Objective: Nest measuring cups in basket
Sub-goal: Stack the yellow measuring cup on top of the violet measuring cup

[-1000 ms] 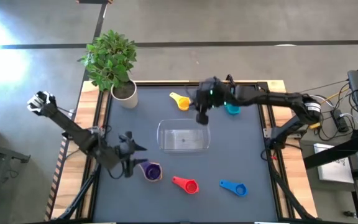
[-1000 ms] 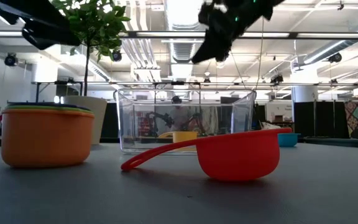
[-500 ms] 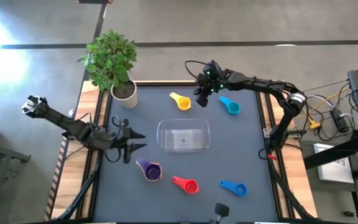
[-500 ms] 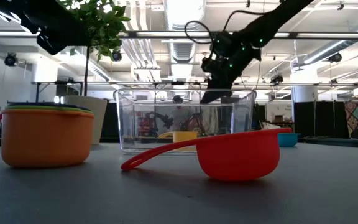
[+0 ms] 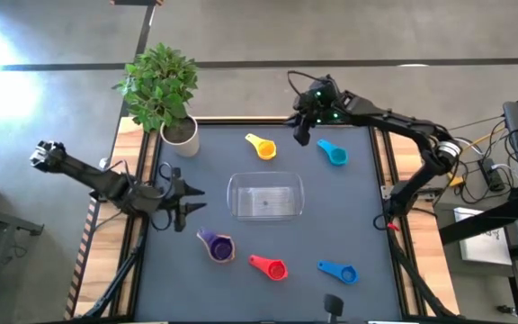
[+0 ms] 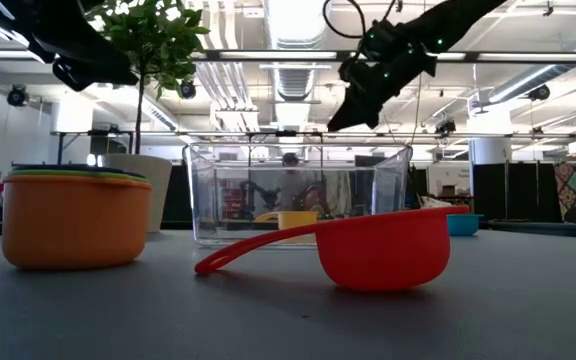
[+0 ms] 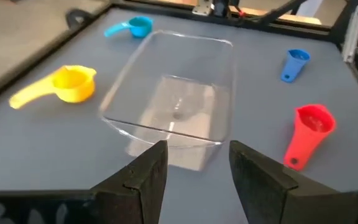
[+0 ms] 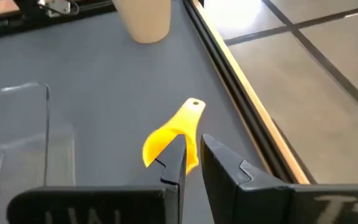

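High view: the clear basket is seen empty at mid-desk, cups scattered around it.
The right hand is held nearly pressed together, empty, above the far desk edge between the yellow cup and the light blue cup. The left hand is held spread, empty, just beside the basket's left end, near the white plant pot. A purple-topped stack of cups, the red cup and the blue cup are lined along the near side.
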`<act>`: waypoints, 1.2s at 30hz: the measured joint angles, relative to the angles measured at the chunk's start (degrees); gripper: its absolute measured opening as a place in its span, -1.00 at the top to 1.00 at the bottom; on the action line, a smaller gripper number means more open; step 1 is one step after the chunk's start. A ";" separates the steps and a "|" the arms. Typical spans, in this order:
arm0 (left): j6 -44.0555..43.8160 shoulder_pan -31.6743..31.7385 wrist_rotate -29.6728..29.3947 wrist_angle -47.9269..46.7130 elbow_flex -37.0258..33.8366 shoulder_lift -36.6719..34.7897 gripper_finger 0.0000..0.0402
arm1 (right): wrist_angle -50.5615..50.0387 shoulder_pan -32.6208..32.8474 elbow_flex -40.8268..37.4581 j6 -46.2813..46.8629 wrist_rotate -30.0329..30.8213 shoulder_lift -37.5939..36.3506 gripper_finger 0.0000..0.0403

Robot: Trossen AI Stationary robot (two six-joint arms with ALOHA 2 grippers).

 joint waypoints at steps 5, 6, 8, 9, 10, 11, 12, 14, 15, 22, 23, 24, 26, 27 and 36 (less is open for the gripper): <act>3.88 4.25 0.01 -0.66 -0.59 -4.89 0.23 | 4.87 0.02 0.22 4.09 -0.14 4.09 0.81; 4.25 5.10 0.01 -0.60 -0.93 -5.82 0.23 | 5.32 -0.02 0.67 4.48 -0.10 5.48 0.81; 4.30 6.58 0.01 -0.75 -2.03 -7.61 0.23 | 5.59 -0.09 2.18 4.67 0.00 8.65 0.81; 4.26 7.28 0.03 -0.68 -2.59 -8.39 0.23 | 5.31 -0.09 3.03 4.67 0.00 10.18 0.80; 4.05 7.93 0.04 -0.69 -3.31 -9.25 0.23 | 5.02 -0.11 3.92 4.65 -0.14 11.77 0.79; 3.38 8.49 0.08 -0.72 -3.98 -9.93 0.23 | 4.73 -0.11 5.02 4.64 -0.50 13.40 0.76; 2.58 8.96 0.24 -0.73 -4.55 -10.51 0.23 | 4.11 -0.11 6.20 4.65 -0.72 14.98 0.73; 1.18 9.68 1.63 -0.65 -5.62 -11.52 0.23 | 2.20 -0.11 8.53 4.62 -0.83 17.90 0.62; 0.63 9.92 2.17 -0.70 -6.14 -11.89 0.23 | 1.20 -0.12 9.57 4.48 -0.79 19.06 0.55; 0.05 10.26 2.90 5.49 -11.06 -12.95 0.23 | -0.45 -0.10 14.41 4.20 0.56 23.07 0.17; 0.43 10.26 3.57 8.43 -12.25 -13.06 0.23 | -0.47 -0.11 14.50 4.28 1.05 23.24 0.13; 0.92 10.26 5.11 11.33 -13.37 -13.15 0.23 | -0.47 -0.10 14.58 4.53 1.58 23.34 0.11; 2.12 10.24 8.69 17.05 -15.34 -13.21 0.23 | -0.69 -0.11 14.65 5.29 1.95 23.35 0.08; 2.46 10.18 9.60 19.03 -16.09 -13.19 0.23 | -0.87 -0.11 14.65 5.28 1.99 23.33 0.07; 4.45 10.33 10.05 22.32 -17.09 -13.08 0.23 | -2.37 -0.11 14.58 8.48 2.21 24.10 0.06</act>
